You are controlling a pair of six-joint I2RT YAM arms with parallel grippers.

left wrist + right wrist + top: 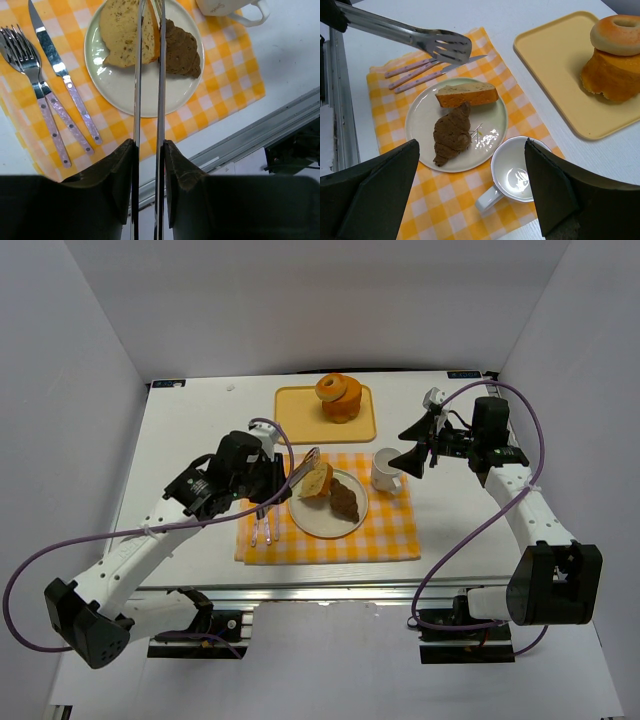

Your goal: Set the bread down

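Observation:
A slice of bread (pixel 317 480) lies on the white plate (pixel 325 522) beside a brown croissant (pixel 344 502). My left gripper (pixel 272 476) is shut on metal tongs (pixel 304 464). In the left wrist view the gripper (pixel 149 145) holds the tongs (pixel 161 75) nearly closed over the slice (pixel 125 32) and croissant (pixel 181 50). In the right wrist view the tongs (pixel 410 35) hang empty above and left of the slice (pixel 467 95). My right gripper (pixel 413 445) is open and empty, above the cup (pixel 515 170) and plate (pixel 422 120).
A fork (pixel 30 75) and knife (pixel 60 70) lie left of the plate on the yellow checked placemat (pixel 390 535). A white cup (pixel 386 470) stands right of the plate. A yellow tray (pixel 300 410) at the back holds stacked orange buns (pixel 338 397).

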